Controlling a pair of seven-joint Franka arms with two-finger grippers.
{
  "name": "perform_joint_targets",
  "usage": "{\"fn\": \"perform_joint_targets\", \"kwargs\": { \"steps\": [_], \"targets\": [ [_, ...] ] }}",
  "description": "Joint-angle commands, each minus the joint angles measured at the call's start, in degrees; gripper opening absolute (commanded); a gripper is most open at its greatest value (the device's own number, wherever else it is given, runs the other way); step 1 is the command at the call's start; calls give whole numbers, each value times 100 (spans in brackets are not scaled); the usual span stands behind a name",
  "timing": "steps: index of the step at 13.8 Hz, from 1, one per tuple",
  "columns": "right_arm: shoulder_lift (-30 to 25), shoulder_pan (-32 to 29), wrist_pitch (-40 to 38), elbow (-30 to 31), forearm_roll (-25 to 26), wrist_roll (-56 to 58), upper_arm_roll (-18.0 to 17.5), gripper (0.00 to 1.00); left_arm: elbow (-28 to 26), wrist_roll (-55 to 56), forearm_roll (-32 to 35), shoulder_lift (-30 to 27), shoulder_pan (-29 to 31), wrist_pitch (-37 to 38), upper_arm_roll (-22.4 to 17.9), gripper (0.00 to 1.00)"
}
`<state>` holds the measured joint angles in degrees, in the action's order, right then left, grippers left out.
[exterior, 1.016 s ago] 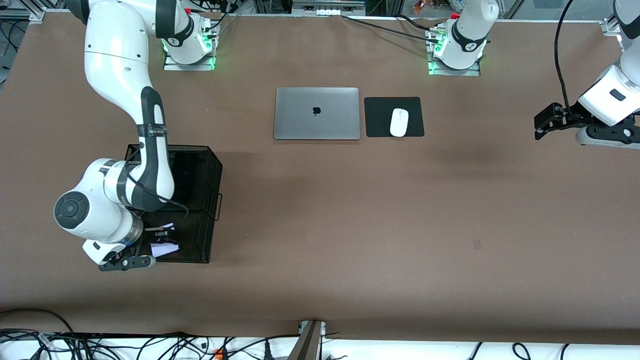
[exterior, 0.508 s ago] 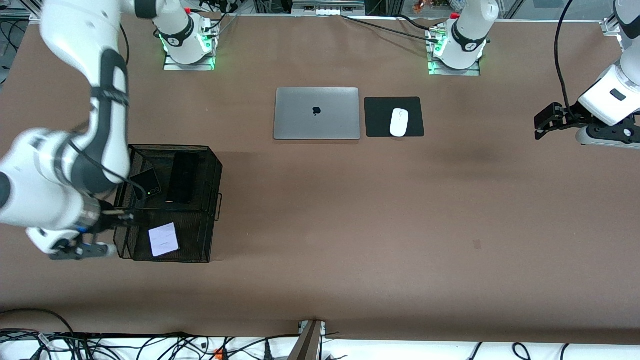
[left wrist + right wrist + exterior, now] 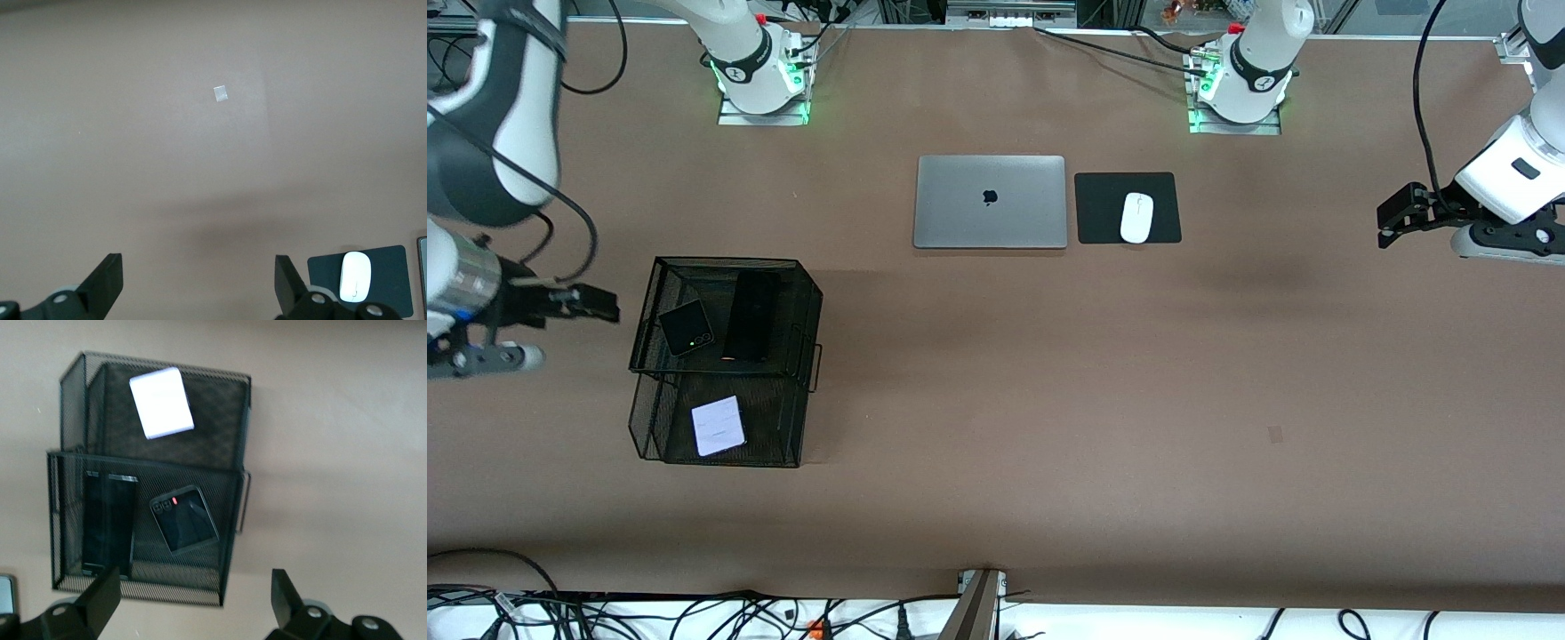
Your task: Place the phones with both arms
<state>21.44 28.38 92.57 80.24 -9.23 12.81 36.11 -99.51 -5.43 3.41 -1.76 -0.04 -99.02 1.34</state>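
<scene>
A black wire-mesh basket (image 3: 805, 293) with two tiers stands toward the right arm's end of the table, and all three phones lie in it. The small black phone (image 3: 686, 328) and the long black phone (image 3: 751, 316) sit side by side on the upper tier, close but apart, and the white-lilac phone (image 3: 719, 426) lies alone on the lower tier, nearer the front camera than those two. The right gripper (image 3: 596, 304) hangs empty with its fingers spread, just outside the basket's rim, over bare table at the table's end. A broad stretch of open brown table (image 3: 1049, 400) runs from the basket toward the left arm's end. Farther from the front camera than the basket lie a closed silver laptop (image 3: 990, 202) and a white mouse (image 3: 1136, 217) on a black pad (image 3: 1107, 213). The left gripper (image 3: 1392, 222) waits over bare table well away from the basket, jaws wide open and holding nothing. Only the right wrist view shows a red spot on the small black phone's face; only the left wrist view shows a small pale tape square (image 3: 221, 94).
</scene>
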Motion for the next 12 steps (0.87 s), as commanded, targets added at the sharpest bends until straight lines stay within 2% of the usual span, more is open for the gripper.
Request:
{"fn": "perform_joint_targets", "kwargs": {
  "steps": [1, 3, 4, 6, 7, 12],
  "targets": [
    [-1025, -776, 209, 957, 587, -461, -1126, 100, 160, -143, -165, 62, 48, 129, 6, 100],
    [-1526, -1848, 305, 1378, 974, -822, -2330, 100, 160, -143, -165, 62, 57, 129, 6, 100],
    [-1737, -2288, 340, 1581, 1132, -981, -2806, 100, 160, -143, -165, 62, 57, 138, 6, 100],
    [-1906, -2984, 306, 1662, 1160, -1114, -3511, 100, 160, -151, -174, 62, 57, 138, 6, 100],
    [-1924, -3161, 280, 1618, 1160, -1114, -3714, 100, 160, -152, -174, 62, 48, 138, 6, 100],
    [-1906, -3163, -36, 1302, 1143, -1009, -3707, 100, 160, -213, -174, 62, 48, 138, 6, 100]
  ]
}}
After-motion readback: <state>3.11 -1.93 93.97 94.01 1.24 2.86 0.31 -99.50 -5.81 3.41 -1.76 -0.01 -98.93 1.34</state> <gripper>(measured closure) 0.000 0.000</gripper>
